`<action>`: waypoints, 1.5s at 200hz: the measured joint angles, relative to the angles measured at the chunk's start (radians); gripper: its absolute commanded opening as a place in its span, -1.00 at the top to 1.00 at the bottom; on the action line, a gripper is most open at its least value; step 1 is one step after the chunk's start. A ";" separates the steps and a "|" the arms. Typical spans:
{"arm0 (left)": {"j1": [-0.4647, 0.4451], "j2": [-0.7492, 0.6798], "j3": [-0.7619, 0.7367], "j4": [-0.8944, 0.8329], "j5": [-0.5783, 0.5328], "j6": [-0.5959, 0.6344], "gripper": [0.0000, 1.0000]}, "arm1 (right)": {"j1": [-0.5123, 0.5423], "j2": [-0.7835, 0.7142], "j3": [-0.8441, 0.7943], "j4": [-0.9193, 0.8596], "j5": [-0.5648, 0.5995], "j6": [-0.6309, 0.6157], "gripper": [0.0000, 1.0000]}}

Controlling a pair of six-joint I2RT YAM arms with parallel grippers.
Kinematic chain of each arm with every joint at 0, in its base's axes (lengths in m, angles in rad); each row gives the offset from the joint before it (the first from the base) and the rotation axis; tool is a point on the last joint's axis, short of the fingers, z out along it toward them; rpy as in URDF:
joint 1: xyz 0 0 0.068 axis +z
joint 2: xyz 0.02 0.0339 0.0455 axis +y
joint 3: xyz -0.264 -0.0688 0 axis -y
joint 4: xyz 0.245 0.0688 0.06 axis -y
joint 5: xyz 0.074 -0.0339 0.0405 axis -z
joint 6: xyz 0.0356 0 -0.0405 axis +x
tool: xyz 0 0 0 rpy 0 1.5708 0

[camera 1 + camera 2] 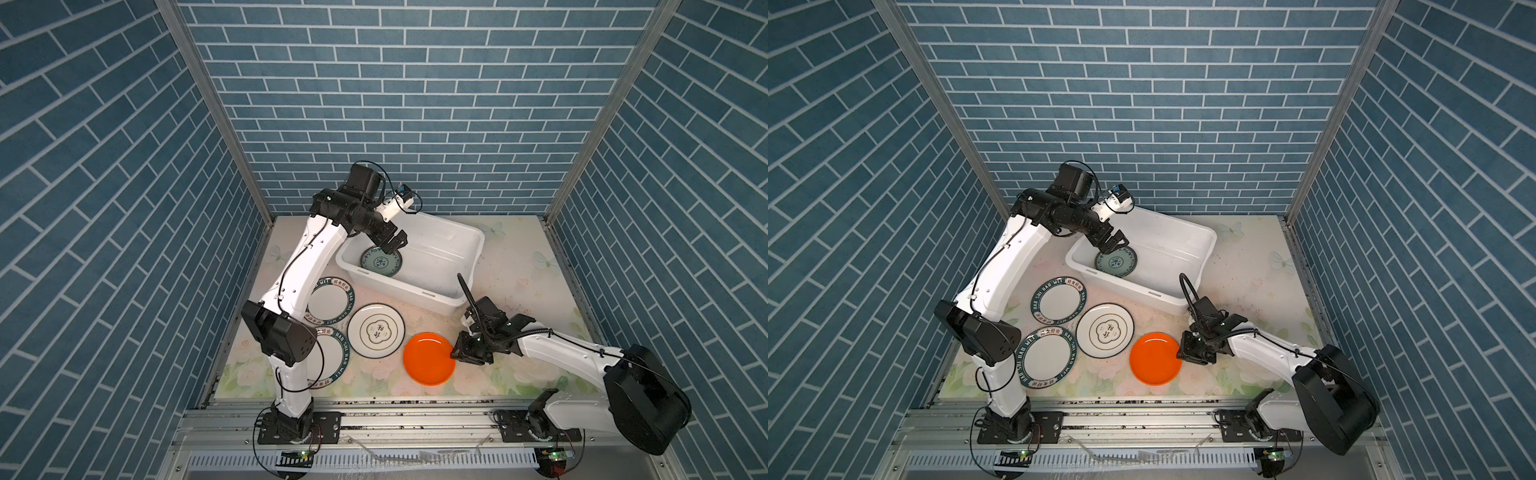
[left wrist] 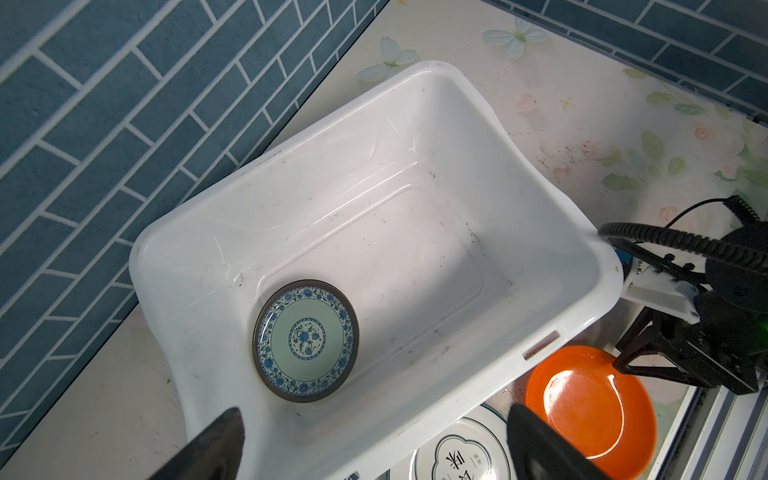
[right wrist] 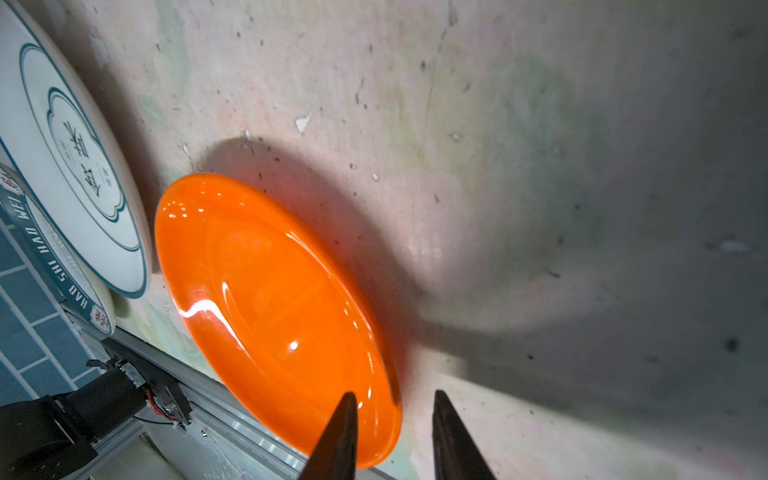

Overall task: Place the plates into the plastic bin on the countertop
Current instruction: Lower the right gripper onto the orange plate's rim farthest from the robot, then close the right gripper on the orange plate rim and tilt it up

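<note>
Fingers of the right gripper (image 3: pixel 395 395) are set slightly apart astride the orange plate (image 3: pixel 266 299) rim (unclamped); the left gripper (image 2: pixel 374 409) is spread wide.

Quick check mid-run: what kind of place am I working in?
Probably a mock kitchen cell in a lab: blue brick-print walls on aluminium posts, a floral countertop, and a metal rail along the front.

Five plates in view: one blue-green patterned plate (image 1: pixel 381 261), two white plates with dark-green lettered rims (image 1: pixel 330 301) (image 1: pixel 333 354), one white plate with dark-green motif (image 1: pixel 376 330), one orange plate (image 1: pixel 428 365). One plastic bin (image 1: pixel 415 296). One countertop (image 1: pixel 523 291). Two robot arms: left arm (image 1: pixel 313 251), right arm (image 1: pixel 561 351).
</note>
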 measured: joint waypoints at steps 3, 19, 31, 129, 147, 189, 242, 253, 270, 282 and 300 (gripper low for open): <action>0.000 0.000 0.000 0.000 0.000 0.000 -0.99 | 0.000 0.002 0.000 0.002 0.000 0.000 0.38; 0.000 0.000 -0.003 0.000 -0.002 0.000 -0.99 | 0.000 0.011 0.000 0.011 -0.001 -0.001 0.40; 0.000 0.000 -0.004 0.000 -0.003 0.000 -0.99 | 0.000 0.019 0.000 0.017 -0.001 -0.001 0.42; 0.000 -0.011 -0.027 0.003 -0.006 0.000 -0.99 | 0.000 0.061 0.000 0.026 0.000 -0.001 0.49; 0.000 -0.015 -0.031 0.003 -0.006 0.000 -0.99 | 0.000 0.061 0.000 0.026 0.000 -0.001 0.51; 0.000 -0.017 -0.032 0.003 -0.006 0.001 -0.99 | 0.001 0.061 0.000 0.023 0.009 -0.001 0.59; 0.000 -0.018 -0.040 0.003 -0.009 0.004 -0.99 | 0.002 0.024 0.000 -0.021 0.043 -0.001 0.64; 0.000 -0.019 -0.043 0.003 -0.010 0.003 -0.99 | 0.002 0.011 0.000 -0.033 0.051 -0.001 0.64; 0.000 -0.019 -0.043 0.003 -0.010 0.004 -0.99 | 0.002 -0.004 -0.001 -0.041 0.057 0.000 0.62; 0.000 -0.019 -0.043 0.003 -0.010 0.003 -0.99 | 0.002 -0.008 -0.006 -0.039 0.057 0.000 0.61; 0.000 -0.019 -0.044 0.003 -0.010 0.003 -0.99 | 0.002 -0.009 -0.023 -0.027 0.053 0.002 0.60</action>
